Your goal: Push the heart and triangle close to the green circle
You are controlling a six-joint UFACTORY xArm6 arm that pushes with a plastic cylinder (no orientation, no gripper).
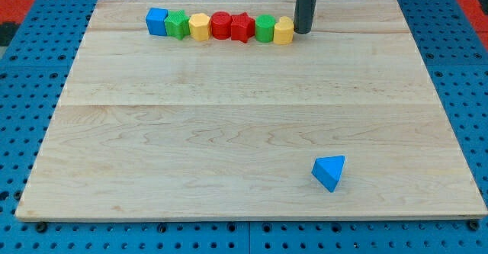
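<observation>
A row of blocks lies along the view's top. From left to right: a blue cube (157, 20), a green star (178, 24), a yellow hexagon (199, 27), a red circle (221, 25), a red star (242, 27), a green circle (264, 28) and a yellow heart (284, 31). They touch one another. My tip (303, 31) stands just right of the yellow heart, touching or nearly touching it. A blue triangle (329, 172) lies alone near the view's bottom right, far from the row.
The wooden board (229, 132) lies on a blue gridded surface. The row sits close to the board's top edge.
</observation>
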